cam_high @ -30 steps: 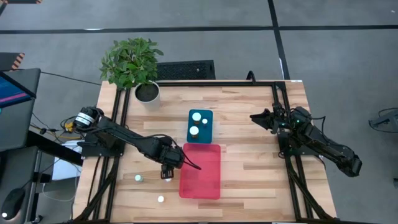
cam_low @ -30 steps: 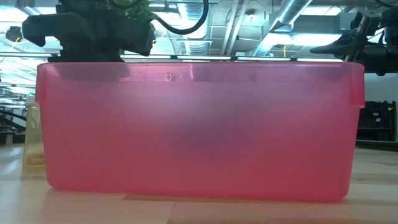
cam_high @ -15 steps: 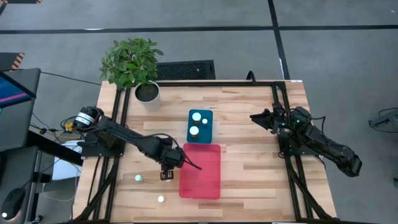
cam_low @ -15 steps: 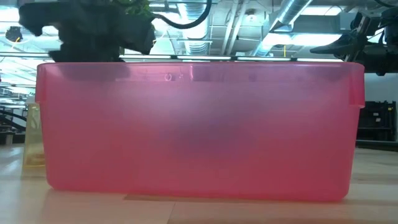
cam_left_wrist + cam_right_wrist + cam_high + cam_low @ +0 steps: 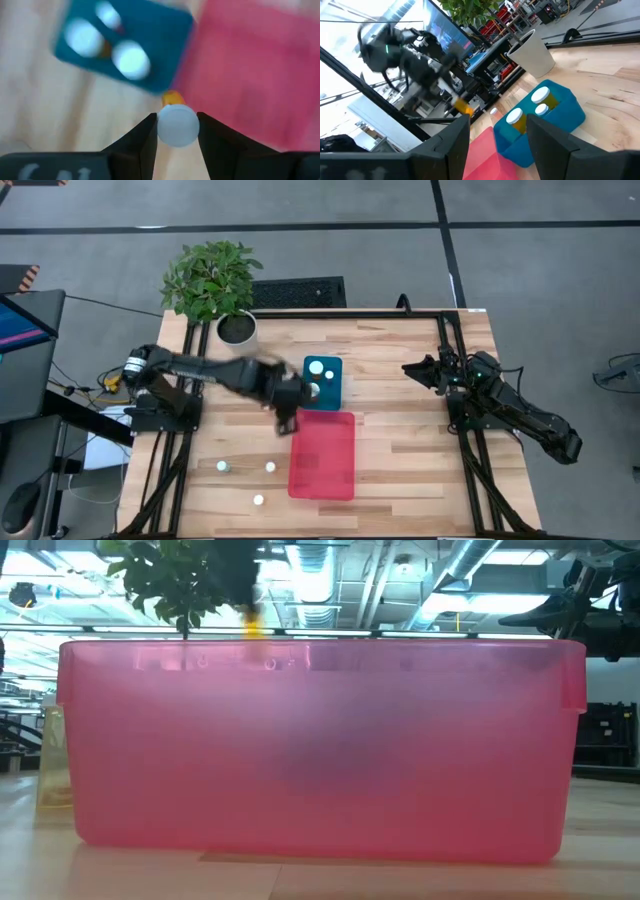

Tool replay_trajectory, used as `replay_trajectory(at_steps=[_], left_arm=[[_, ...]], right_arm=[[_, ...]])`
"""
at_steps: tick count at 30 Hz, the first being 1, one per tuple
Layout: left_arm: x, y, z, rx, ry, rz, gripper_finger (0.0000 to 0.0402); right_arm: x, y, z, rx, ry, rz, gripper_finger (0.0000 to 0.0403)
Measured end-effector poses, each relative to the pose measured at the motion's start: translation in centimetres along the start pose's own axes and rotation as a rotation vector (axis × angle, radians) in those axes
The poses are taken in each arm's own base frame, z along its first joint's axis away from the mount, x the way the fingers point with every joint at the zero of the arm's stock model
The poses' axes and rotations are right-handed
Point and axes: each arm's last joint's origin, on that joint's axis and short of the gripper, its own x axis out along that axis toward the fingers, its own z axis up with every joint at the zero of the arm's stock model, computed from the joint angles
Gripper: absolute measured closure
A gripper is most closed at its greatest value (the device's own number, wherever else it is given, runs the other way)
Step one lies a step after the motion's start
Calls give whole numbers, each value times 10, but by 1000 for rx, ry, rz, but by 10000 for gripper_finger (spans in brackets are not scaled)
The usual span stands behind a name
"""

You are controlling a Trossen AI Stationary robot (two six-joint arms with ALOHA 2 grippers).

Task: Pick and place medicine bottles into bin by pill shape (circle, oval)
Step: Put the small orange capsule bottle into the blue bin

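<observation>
My left gripper [image 5: 288,412] is shut on a small bottle with a white cap [image 5: 177,125] and an orange body. It is above the table between the blue bin [image 5: 336,388] and the red bin [image 5: 322,455]. The blue bin holds white-capped bottles [image 5: 316,368]. Three more bottles stand on their bases on the table at the near left [image 5: 222,467], [image 5: 270,467], [image 5: 258,501]. My right gripper [image 5: 408,367] is open and empty at the table's right side. In the low view the red bin [image 5: 320,750] fills the picture. My left gripper pinches the bottle's round white cap [image 5: 177,125] between its two fingers [image 5: 145,137], coming from above and pointing down. The bottle hangs upright below the fingers, its orange body [image 5: 464,106] clear of the table and of both bins.
A white plant pot [image 5: 237,328] with a leafy plant stands at the far left corner. Black frame rails run along the table's left [image 5: 185,380] and right [image 5: 450,380] sides. Bare wood lies between the bins and my right arm.
My left gripper has risen quickly from the table's near left, by the red bin's left side, and swung toward the far edge and the blue bin. It carries the orange bottle, now lifted clear. The other three bottles stay on the table.
</observation>
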Motion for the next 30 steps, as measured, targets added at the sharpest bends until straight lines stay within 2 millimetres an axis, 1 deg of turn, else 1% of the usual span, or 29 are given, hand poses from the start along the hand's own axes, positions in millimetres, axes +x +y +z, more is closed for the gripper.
replay_trajectory(at_steps=[3, 6, 7, 9, 13, 18, 20, 23, 26, 30], left_arm=[[-1, 22, 19, -28, -60, 13, 279], [10, 35, 36, -15, -100, -2, 279], [16, 37, 39, 5, -80, -2, 279], [27, 39, 50, 41, -79, -10, 279], [59, 36, 68, 118, -8, -4, 278], [84, 28, 90, 192, 14, -2, 278], [95, 26, 94, 219, 32, 1, 278], [108, 27, 93, 228, 71, 10, 278], [115, 28, 89, 226, 84, 12, 278], [120, 29, 89, 253, 77, 14, 278]], right_arm=[[0, 0, 0, -1, 0, 0, 198], [0, 0, 0, -1, -1, 0, 198], [0, 0, 0, -1, -1, 1, 198], [0, 0, 0, 0, 1, 0, 198], [0, 0, 0, 0, -1, -5, 198], [0, 0, 0, -3, -1, -2, 198], [0, 0, 0, -2, 0, -3, 198], [0, 0, 0, -2, 0, -2, 198], [0, 0, 0, -2, 1, -2, 198], [0, 0, 0, -2, 0, -2, 198]])
